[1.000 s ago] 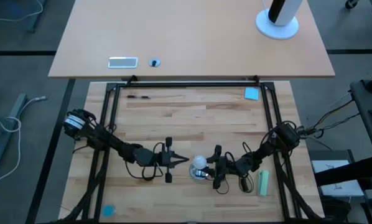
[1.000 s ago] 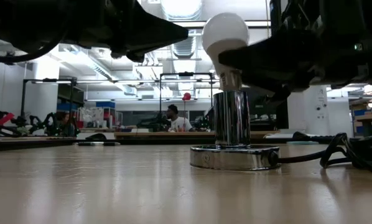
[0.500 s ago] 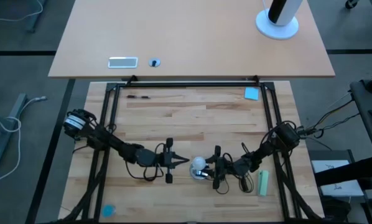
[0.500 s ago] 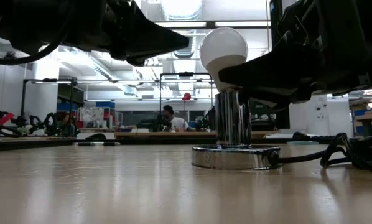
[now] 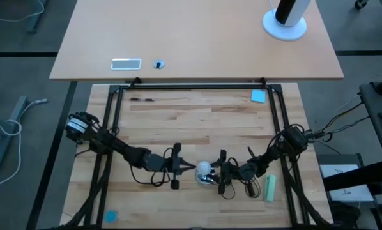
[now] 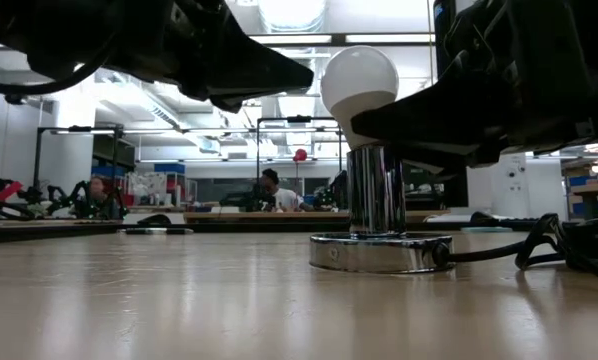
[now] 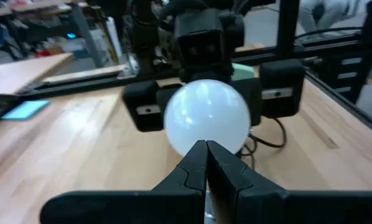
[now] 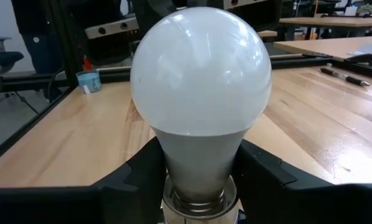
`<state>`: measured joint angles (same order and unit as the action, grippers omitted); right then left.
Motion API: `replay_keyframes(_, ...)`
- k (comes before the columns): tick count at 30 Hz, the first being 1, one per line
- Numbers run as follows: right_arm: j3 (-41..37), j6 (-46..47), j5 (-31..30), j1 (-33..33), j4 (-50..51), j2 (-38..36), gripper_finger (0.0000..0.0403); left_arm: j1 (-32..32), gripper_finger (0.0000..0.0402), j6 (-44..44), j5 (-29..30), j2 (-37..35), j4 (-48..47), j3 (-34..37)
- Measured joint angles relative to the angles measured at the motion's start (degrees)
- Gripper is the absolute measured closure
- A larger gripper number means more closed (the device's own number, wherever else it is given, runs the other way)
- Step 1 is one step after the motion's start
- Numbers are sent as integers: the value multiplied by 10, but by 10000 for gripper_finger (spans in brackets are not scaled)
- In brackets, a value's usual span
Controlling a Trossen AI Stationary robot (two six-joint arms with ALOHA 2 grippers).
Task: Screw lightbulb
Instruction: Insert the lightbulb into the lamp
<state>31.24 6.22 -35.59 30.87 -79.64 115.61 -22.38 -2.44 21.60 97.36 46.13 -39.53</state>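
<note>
The white lightbulb (image 5: 205, 168) stands upright on the round silver socket (image 6: 377, 250), its neck just above the socket's chrome column (image 6: 376, 200). My right gripper (image 5: 218, 172) is shut on the bulb from the table's right side. My left gripper (image 5: 190, 168) is shut, level with the bulb's dome on its left; its tips (image 7: 206, 149) point at the dome (image 7: 206, 118) and stand right beside it. The socket's black cord (image 6: 539, 245) runs off toward the right. My right gripper pinches the bulb's tapered neck (image 8: 198, 158) between its two fingers (image 8: 142, 177), just above the screw base (image 8: 198, 200). The fingers come level from the table's right side. The bulb stands upright with its base at the socket's column. Whether my left gripper's shut tips touch the dome, I cannot tell.
A pale green block (image 5: 270, 187) lies just right of my right gripper, beside the coiled black cord (image 5: 252, 186). A blue note (image 5: 259, 96) and a dark pen (image 5: 142, 99) lie at the far side. Black frame rails (image 5: 114, 128) border the wooden table.
My right gripper has lowered the bulb, so that its silvery screw base has gone down into the socket's column. My left gripper, staying shut, has moved toward the table's right edge until its tips stand right beside the bulb's dome.
</note>
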Motion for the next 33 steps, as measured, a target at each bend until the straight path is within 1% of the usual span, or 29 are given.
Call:
replay_keyframes(5,0,-3,7,0,0,0,245,7,401,15,-31,0,-52,-26)
replay_keyframes(13,0,-1,11,4,5,0,217,9,401,15,-31,0,-102,-59)
replay_keyframes(23,0,27,11,5,3,-4,200,9,401,22,-27,0,-112,-55)
replay_keyframes(33,0,32,11,5,3,-4,182,9,401,22,-26,0,-111,-54)
